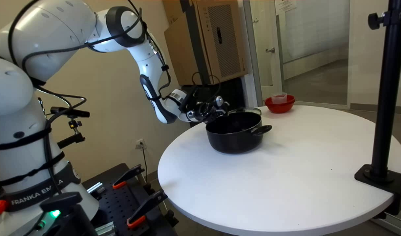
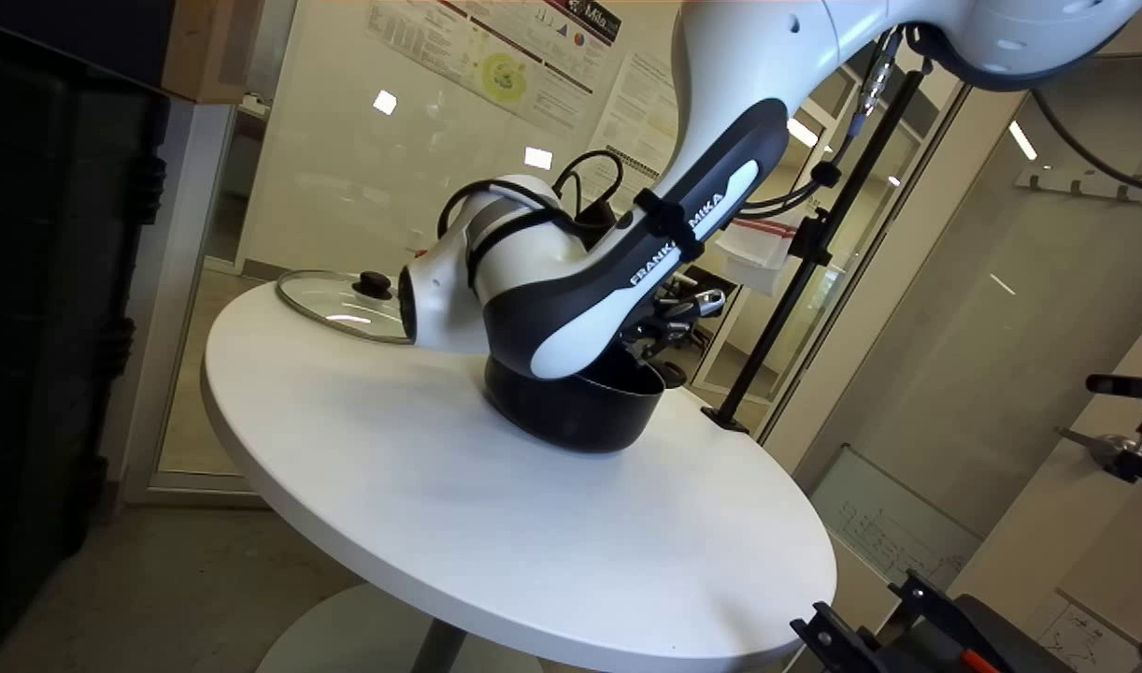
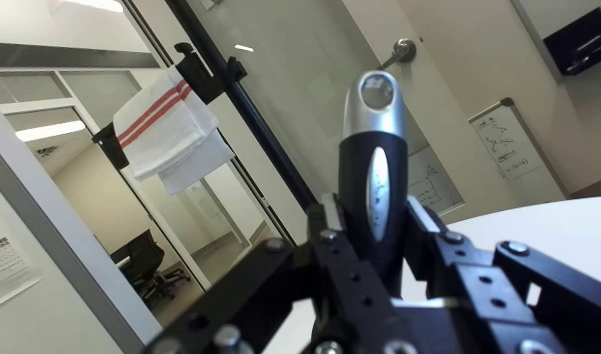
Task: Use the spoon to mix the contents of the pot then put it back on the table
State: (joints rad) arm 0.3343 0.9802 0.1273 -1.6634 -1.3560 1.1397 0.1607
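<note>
My gripper (image 3: 374,211) is shut on the black handle of the spoon (image 3: 372,162) in the wrist view. The handle's silver tip points up and away. In both exterior views the gripper (image 1: 219,112) (image 2: 663,329) is low at the rim of the black pot (image 1: 235,141) (image 2: 576,416). The spoon's handle end shows above the gripper in an exterior view (image 2: 704,305). The spoon's bowl is hidden by the pot and arm. The pot stands upright on the white round table (image 1: 285,183). The pot's contents cannot be seen.
A glass lid (image 2: 337,301) with a black knob lies on the table behind the pot. A red bowl (image 1: 280,107) holding a clear cup stands at the far edge. A black pole (image 1: 384,91) is clamped to the table edge. A striped towel (image 3: 167,128) hangs on it.
</note>
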